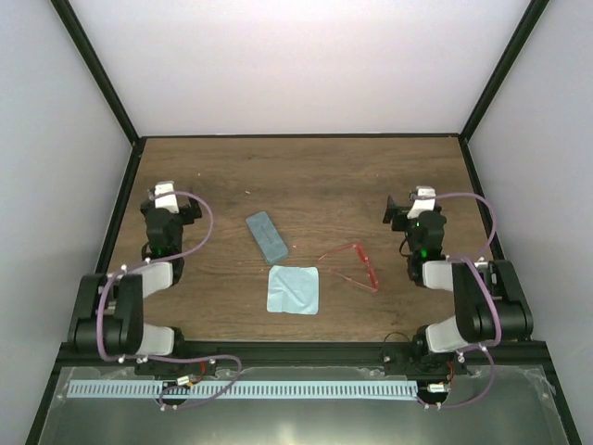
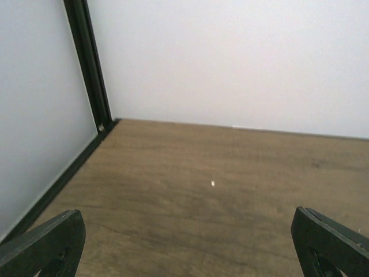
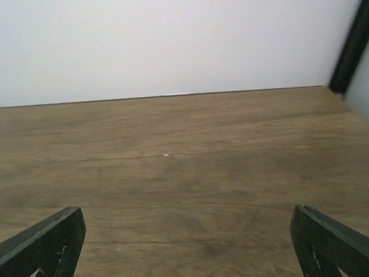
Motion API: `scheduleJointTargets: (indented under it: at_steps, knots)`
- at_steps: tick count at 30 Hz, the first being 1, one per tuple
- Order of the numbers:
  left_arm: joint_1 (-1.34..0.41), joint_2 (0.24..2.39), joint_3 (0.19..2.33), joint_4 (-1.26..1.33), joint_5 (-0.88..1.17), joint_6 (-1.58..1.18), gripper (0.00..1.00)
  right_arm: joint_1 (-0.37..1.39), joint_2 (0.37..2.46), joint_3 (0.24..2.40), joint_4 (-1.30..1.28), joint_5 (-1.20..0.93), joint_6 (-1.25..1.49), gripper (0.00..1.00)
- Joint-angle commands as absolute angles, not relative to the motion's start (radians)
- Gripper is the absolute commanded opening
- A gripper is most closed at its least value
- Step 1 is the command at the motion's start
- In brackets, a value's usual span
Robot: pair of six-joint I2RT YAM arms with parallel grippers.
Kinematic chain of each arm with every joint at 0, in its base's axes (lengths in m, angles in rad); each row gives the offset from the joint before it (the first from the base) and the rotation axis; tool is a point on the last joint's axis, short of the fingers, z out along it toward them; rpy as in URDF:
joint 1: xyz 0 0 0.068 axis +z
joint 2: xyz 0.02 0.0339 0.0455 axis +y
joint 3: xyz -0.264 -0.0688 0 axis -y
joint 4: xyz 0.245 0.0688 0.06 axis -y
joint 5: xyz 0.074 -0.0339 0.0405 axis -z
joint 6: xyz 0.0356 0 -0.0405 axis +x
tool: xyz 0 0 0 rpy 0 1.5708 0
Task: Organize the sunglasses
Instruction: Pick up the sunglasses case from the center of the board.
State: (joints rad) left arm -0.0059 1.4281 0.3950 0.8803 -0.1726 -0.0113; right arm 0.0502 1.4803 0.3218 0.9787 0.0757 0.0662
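**Both tools released; sunglasses lying right of centre on the worktop**

Top view. The sunglasses (image 1: 352, 263) lie flat on the brown wood-grain worktop (image 1: 315, 176), right of centre, between the light blue cloth (image 1: 294, 289) and the right arm. The red frame runs on a diagonal, its nearer end pointing toward the right arm's base. It is just beside the cloth's right edge; whether the two touch cannot be resolved at this size. The fold of the temples is also too small to tell.

A blue-grey case (image 1: 266, 235) lies closed on the worktop, left of the sunglasses and just beyond the cloth. It is set on a diagonal, with a narrow strip of wood showing between case and cloth.

Left tool (image 1: 165, 195): over the left side of the worktop, well apart from the case, pointing toward the far wall. In the left wrist view its two dark fingers (image 2: 49, 245) sit in opposite lower corners, spread wide, with bare wood between them. State: released, gripping no object.

Right tool (image 1: 421, 198): over the right side, beyond the sunglasses and apart from them. In the right wrist view the fingers (image 3: 331, 242) are likewise spread to the lower corners, with wood grain between them. State: released.

Both wrist views face the white back wall; the left one also shows a black corner post (image 2: 89, 63).
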Motion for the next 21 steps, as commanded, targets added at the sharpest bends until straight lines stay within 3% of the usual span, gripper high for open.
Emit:
scheduleJointTargets:
  at_steps: [1, 4, 7, 10, 12, 15, 21]
  knots:
    - [-0.018, 1.253, 0.42, 0.715, -0.219, -0.055, 1.0, 0.087, 1.315, 0.53, 0.524, -0.061, 0.083, 1.0]
    - [-0.018, 1.18, 0.552, 0.444, -0.294, -0.21, 1.0, 0.104, 1.279, 0.818, 0.059, -0.183, 0.254, 1.0]
    - [-0.019, 1.243, 0.789, 0.049, -0.317, -0.355, 1.0, 0.112, 1.357, 1.037, -0.324, -0.271, 0.477, 1.0]
    - [-0.025, 1.328, 0.956, -0.171, -0.256, -0.402, 1.0, 0.126, 1.395, 1.035, -0.386, -0.55, 0.596, 1.0]
    - [-0.044, 1.334, 0.972, -0.191, -0.216, -0.416, 1.0, 0.174, 1.373, 0.994, -0.333, -0.62, 0.67, 1.0]
    - [-0.067, 1.324, 0.983, -0.233, -0.177, -0.449, 1.0, 0.303, 1.423, 1.069, -0.368, -0.601, 0.638, 1.0]
    - [-0.084, 1.319, 0.99, -0.32, -0.169, -0.445, 1.0, 0.602, 1.685, 1.389, -0.609, -0.259, 0.456, 1.0]
